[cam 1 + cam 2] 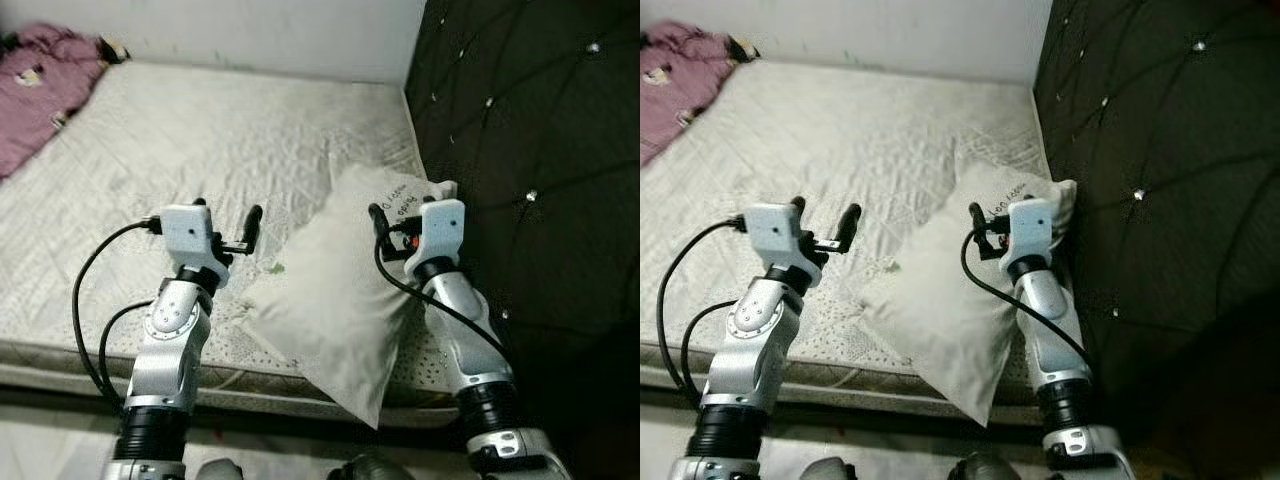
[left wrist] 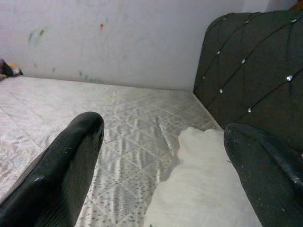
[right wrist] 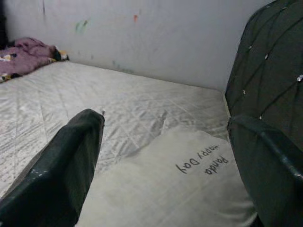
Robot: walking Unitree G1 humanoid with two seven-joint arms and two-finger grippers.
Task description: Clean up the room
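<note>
A white pillow [image 1: 340,300] with black writing [image 3: 201,161] lies on the near right corner of the mattress [image 1: 200,140]. Its lower end hangs over the bed's front edge. My right gripper [image 1: 403,215] is open over the pillow's far end, close to the headboard, and holds nothing. My left gripper [image 1: 228,212] is open above the mattress just left of the pillow, which lies between and below its fingers [image 2: 61,165] in the left wrist view. A crumpled purple garment [image 1: 40,90] lies at the far left of the bed.
A dark tufted headboard [image 1: 530,150] rises along the bed's right side, right beside my right arm. A white wall [image 1: 250,30] closes off the far end. The pale floor [image 1: 40,440] shows under the bed's front edge.
</note>
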